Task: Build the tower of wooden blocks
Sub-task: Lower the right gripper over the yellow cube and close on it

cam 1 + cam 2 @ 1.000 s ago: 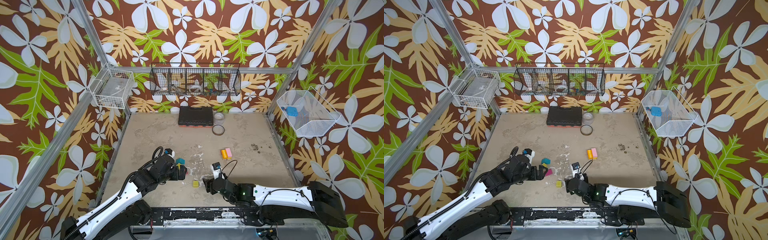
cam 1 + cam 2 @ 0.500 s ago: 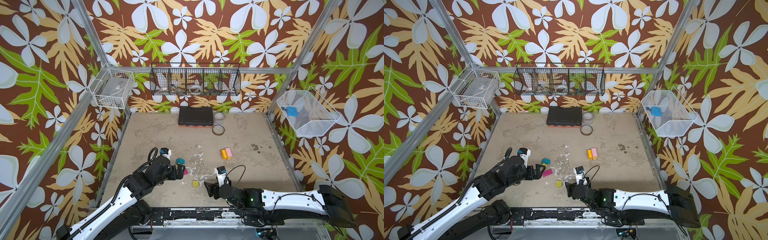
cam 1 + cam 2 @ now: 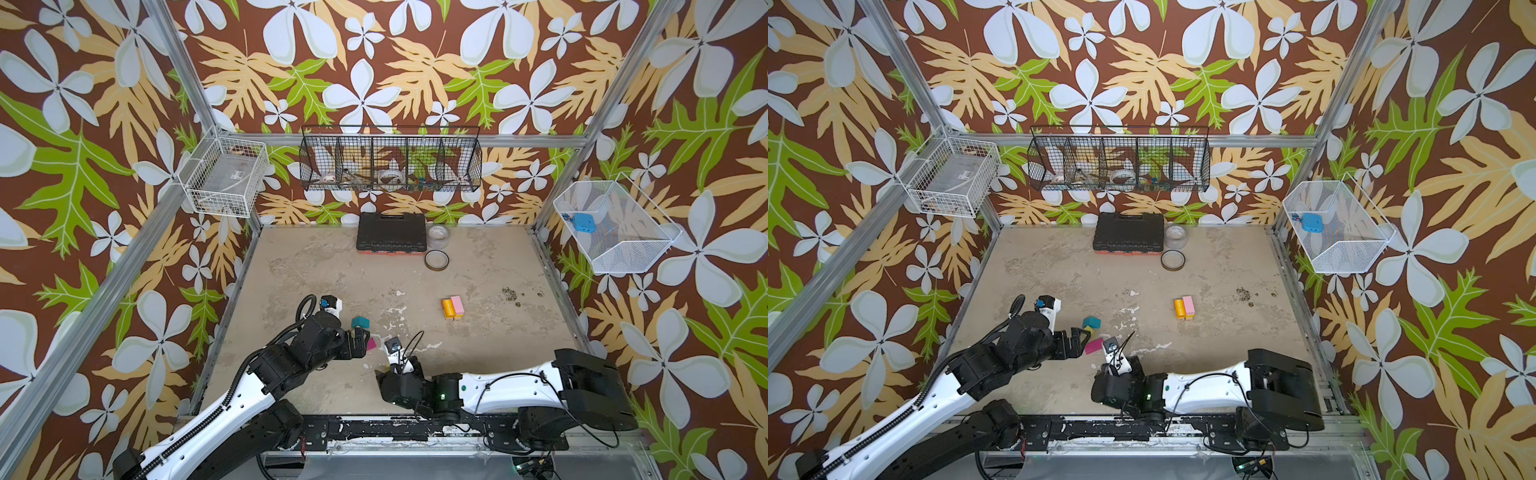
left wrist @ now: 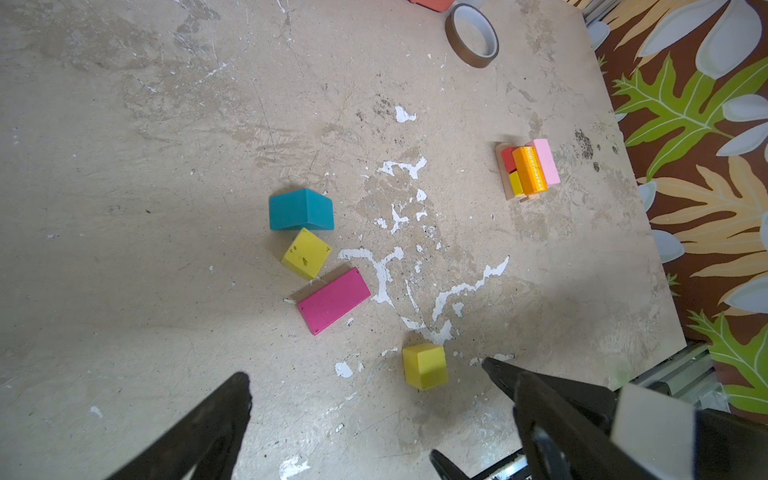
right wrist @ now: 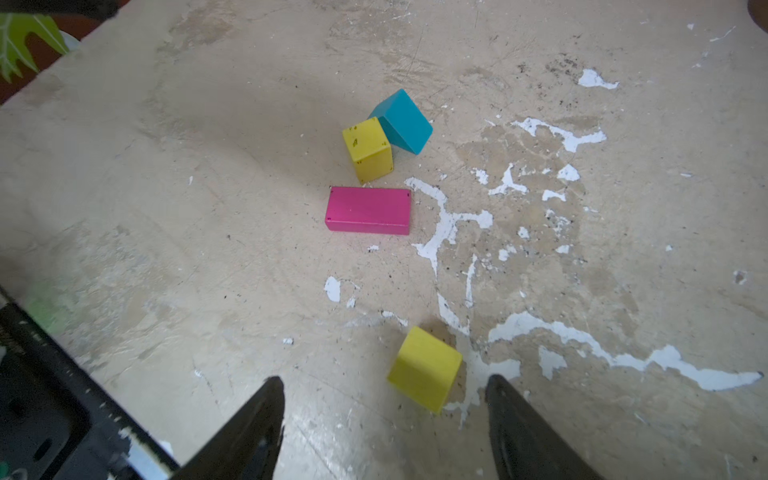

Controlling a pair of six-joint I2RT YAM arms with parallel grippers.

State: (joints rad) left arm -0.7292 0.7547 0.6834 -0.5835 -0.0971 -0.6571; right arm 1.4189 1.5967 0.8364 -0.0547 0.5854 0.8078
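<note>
The part-built wood block tower (image 3: 452,307) (image 3: 1184,308) (image 4: 528,169) is an orange cylinder and a pink block on red and yellow blocks and a tan plank, right of centre. A teal roof block (image 3: 360,322) (image 4: 301,209) (image 5: 401,121), a yellow-green cube (image 4: 306,253) (image 5: 368,149) and a magenta block (image 3: 371,343) (image 4: 333,300) (image 5: 368,210) lie together. My left gripper (image 3: 362,344) (image 4: 382,378) stands open beside them. My right gripper (image 3: 384,372) (image 5: 384,379) is open, with a second yellow-green cube (image 5: 424,368) (image 4: 424,365) just ahead of its fingertips, untouched.
A black case (image 3: 391,231) and two tape rolls (image 3: 436,260) (image 3: 439,237) sit at the back of the table. Wire baskets (image 3: 224,176) (image 3: 390,160) (image 3: 615,226) hang on the walls. The two grippers are close together near the front edge.
My right gripper has moved left, over the loose yellow-green cube. My left gripper drew back slightly, uncovering the magenta block, then held still.
</note>
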